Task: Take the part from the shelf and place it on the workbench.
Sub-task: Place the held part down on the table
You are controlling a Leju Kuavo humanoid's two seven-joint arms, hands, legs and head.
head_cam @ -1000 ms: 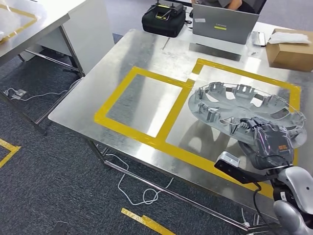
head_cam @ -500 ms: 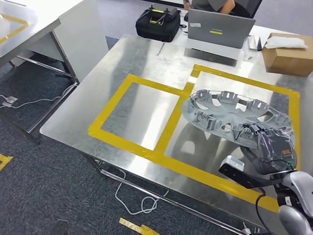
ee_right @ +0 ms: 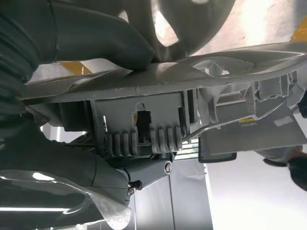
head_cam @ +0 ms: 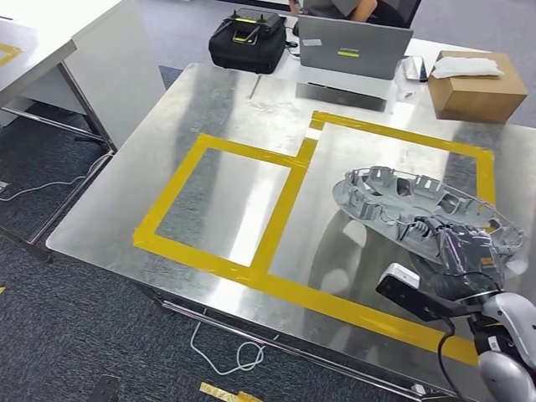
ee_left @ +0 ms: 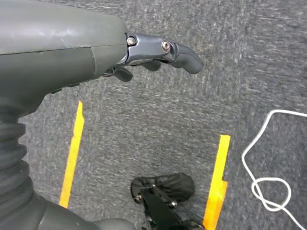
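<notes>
A shiny metal surface (head_cam: 208, 100) marked with yellow tape rectangles (head_cam: 271, 230) stands over grey carpet. At its far edge, around twelve o'clock, sit a laptop (head_cam: 353, 48), a black case (head_cam: 246, 40) and, toward two o'clock, a cardboard box (head_cam: 477, 84). At four o'clock the right hand (head_cam: 465, 260) grips the rim of the part (head_cam: 404, 205), a grey wheel cover held tilted above the right-hand taped rectangle. The left hand (ee_left: 159, 50) hangs over the carpet, its fingers (ee_left: 181, 52) extended and holding nothing.

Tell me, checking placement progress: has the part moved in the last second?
Yes. The part, gripped by the right hand, moved rightward, away from the yellow tape divider.
</notes>
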